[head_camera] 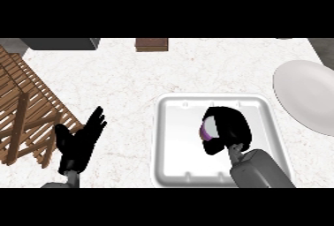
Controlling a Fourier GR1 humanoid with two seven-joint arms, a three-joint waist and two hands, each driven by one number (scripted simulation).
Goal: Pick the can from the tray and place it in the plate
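Observation:
A white tray (175, 132) lies on the counter in the middle of the head view. Over its centre my right hand (228, 128) is curled round a can (208, 130), of which only a purple and white sliver shows at the hand's left edge. Whether the can rests on the tray or is lifted I cannot tell. The pale round plate (305, 95) sits at the right edge, apart from the tray. My left hand (81, 139) stays open at the lower left, fingers up, resting.
A wooden slatted rack (26, 114) fills the left side, close to my left hand. A brown block (153, 44) and a dark grey box (58, 43) stand at the counter's far edge. Bare marble lies between tray and plate.

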